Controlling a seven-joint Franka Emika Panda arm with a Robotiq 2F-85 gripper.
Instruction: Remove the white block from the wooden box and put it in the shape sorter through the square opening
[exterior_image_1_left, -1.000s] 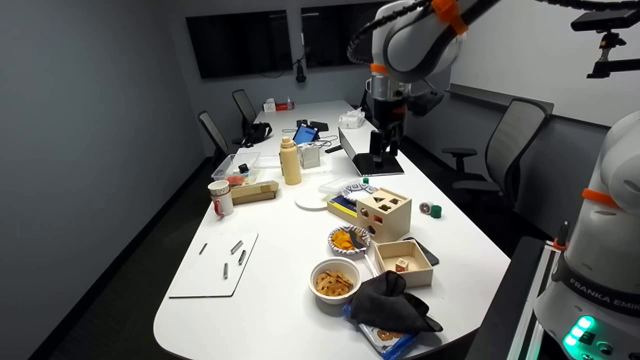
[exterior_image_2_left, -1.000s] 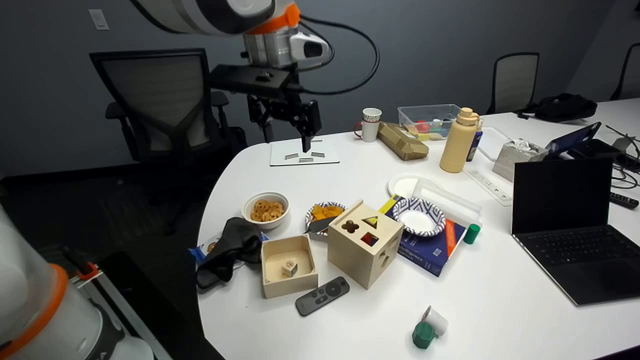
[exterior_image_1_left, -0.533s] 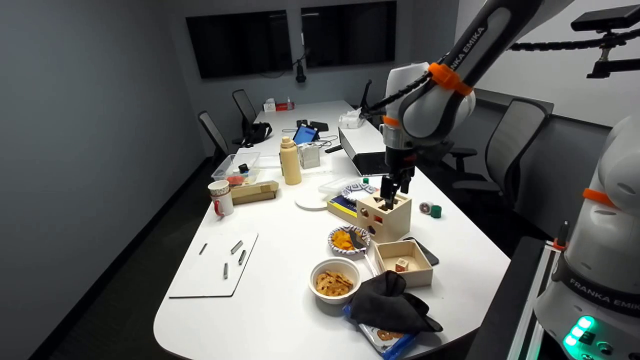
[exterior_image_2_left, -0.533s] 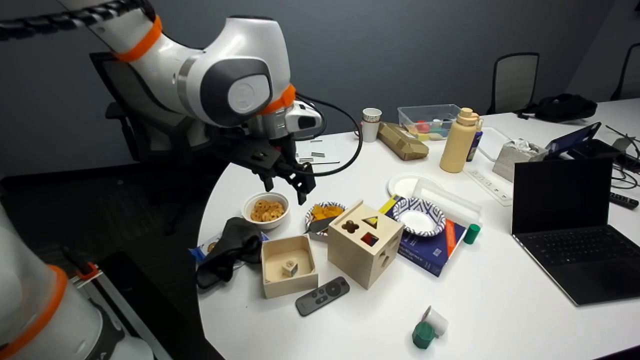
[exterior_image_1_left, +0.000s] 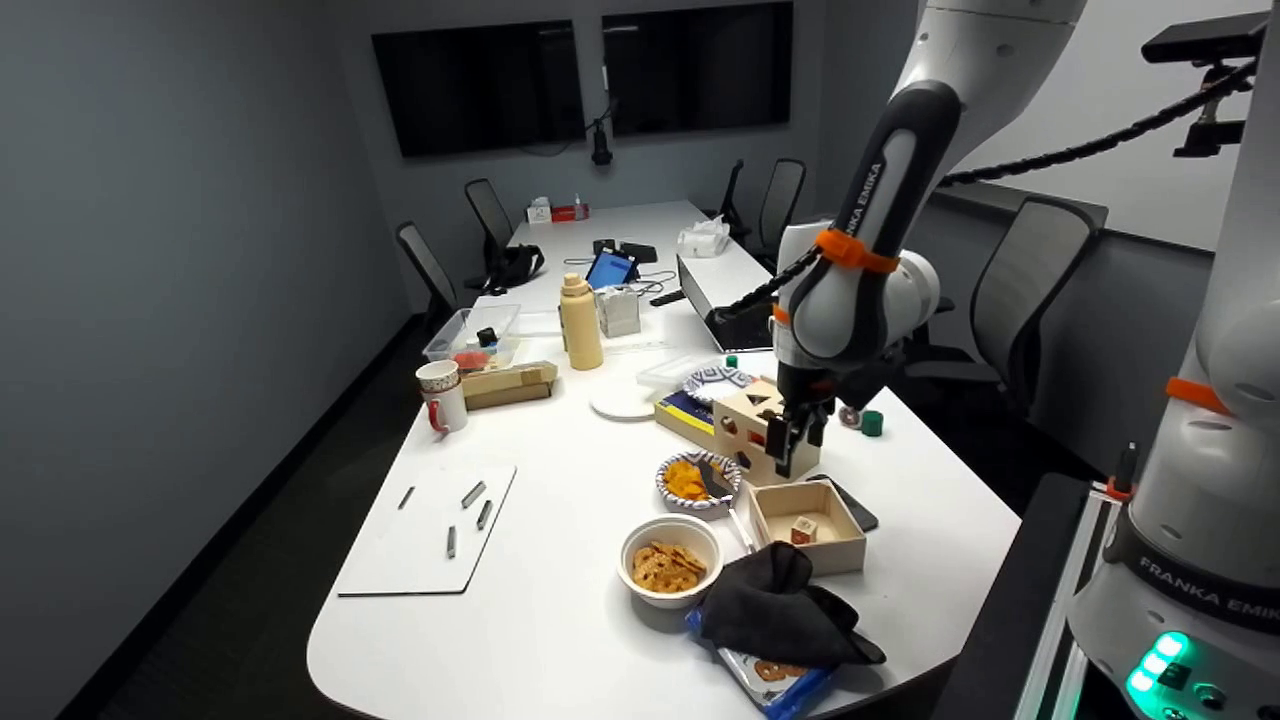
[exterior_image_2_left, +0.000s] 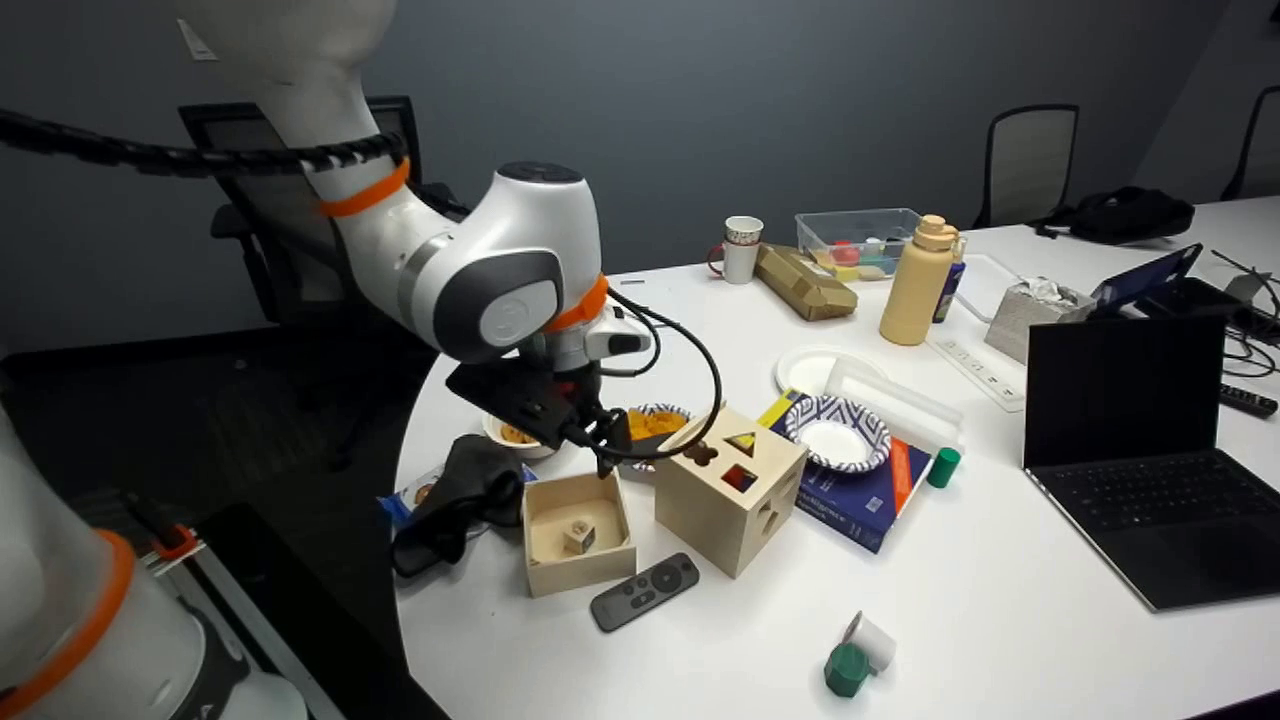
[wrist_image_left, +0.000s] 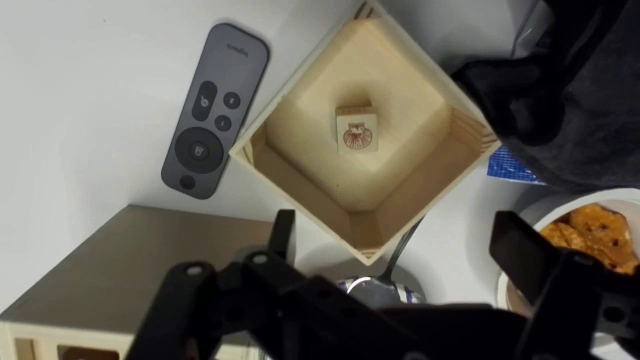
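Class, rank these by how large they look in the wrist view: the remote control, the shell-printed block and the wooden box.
Largest: wooden box
Next: remote control
Smallest: shell-printed block

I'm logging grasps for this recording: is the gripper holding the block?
No: in the wrist view the block lies inside the wooden box, apart from the gripper, whose jaws stand apart.

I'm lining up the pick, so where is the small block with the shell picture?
In the wrist view, the small block lies inside the wooden box, near the middle of its floor, right of the grey remote.
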